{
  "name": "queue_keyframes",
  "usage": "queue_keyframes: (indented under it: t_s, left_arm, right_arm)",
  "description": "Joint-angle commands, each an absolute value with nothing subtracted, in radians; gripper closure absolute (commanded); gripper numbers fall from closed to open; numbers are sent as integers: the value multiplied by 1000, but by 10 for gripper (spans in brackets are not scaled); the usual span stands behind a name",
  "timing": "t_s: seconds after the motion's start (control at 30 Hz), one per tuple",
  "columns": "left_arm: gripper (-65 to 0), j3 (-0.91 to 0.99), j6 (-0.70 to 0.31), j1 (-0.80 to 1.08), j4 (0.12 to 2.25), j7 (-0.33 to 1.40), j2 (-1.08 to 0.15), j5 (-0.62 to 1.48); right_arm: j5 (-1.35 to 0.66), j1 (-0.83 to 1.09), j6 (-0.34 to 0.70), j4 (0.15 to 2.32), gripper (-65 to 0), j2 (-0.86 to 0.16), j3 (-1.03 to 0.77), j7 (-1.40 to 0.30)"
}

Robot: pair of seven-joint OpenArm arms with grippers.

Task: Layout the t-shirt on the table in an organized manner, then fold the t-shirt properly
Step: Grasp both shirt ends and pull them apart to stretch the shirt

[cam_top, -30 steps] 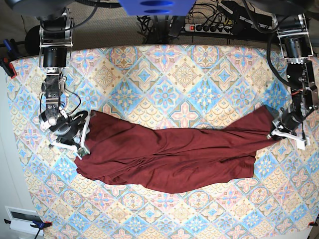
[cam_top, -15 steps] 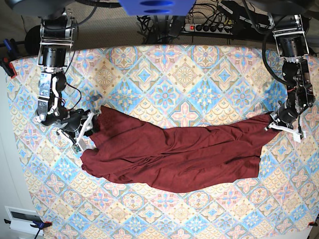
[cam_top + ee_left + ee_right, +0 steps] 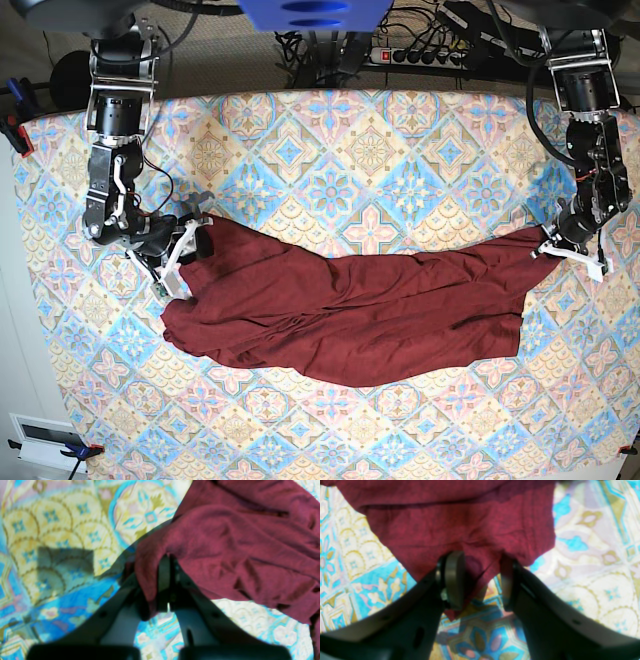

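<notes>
The dark maroon t-shirt [image 3: 350,310] lies crumpled in a long band across the middle of the patterned table [image 3: 370,150]. My left gripper [image 3: 565,248] is at the shirt's end on the right of the base view. In the left wrist view it [image 3: 168,580] is shut on a fold of the t-shirt [image 3: 237,542]. My right gripper [image 3: 183,252] is at the other end. In the right wrist view it [image 3: 481,577] stands open, with a loose edge of the t-shirt [image 3: 460,517] drooping between its spread fingers [image 3: 455,580].
A power strip with cables [image 3: 420,55] runs behind the table's far edge. Red clamps [image 3: 18,135] hold the cloth at the left corner. A white box [image 3: 45,440] sits on the floor at the lower left. The table cloth [image 3: 595,555] lies flat around both grippers.
My right gripper has moved toward the far edge and inward, and its fingers have spread wider. My left gripper has drawn its end of the t-shirt slightly toward the far edge.
</notes>
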State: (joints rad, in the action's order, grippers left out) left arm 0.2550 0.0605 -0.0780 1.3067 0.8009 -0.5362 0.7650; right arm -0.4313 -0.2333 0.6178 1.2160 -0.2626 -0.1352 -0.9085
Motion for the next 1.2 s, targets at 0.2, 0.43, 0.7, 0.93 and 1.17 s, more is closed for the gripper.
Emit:
queue_keyframes:
  t_s: [0.2, 0.43, 0.7, 0.93, 1.17]
  left_arm:
    - [-2, 263, 56, -97, 1323, 788, -545, 774]
    - [-2, 263, 56, -97, 1323, 788, -545, 774]
    - [-2, 263, 56, -97, 1323, 788, -544, 774]
    - [-2, 263, 56, -101, 1323, 788, -544, 774]
    - [-2, 263, 56, -99, 1323, 786, -544, 773]
  right_arm:
    - [-447, -255, 622, 1233, -224, -232, -153, -895]
    - [-446, -237, 622, 1242, -224, -225, -305, -900]
    - [-446, -202, 622, 1241, -226, -225, -338, -901]
    - [-447, -182, 622, 1236, -226, -177, -337, -901]
    - [-447, -183, 622, 1233, -223, -140, -271, -895]
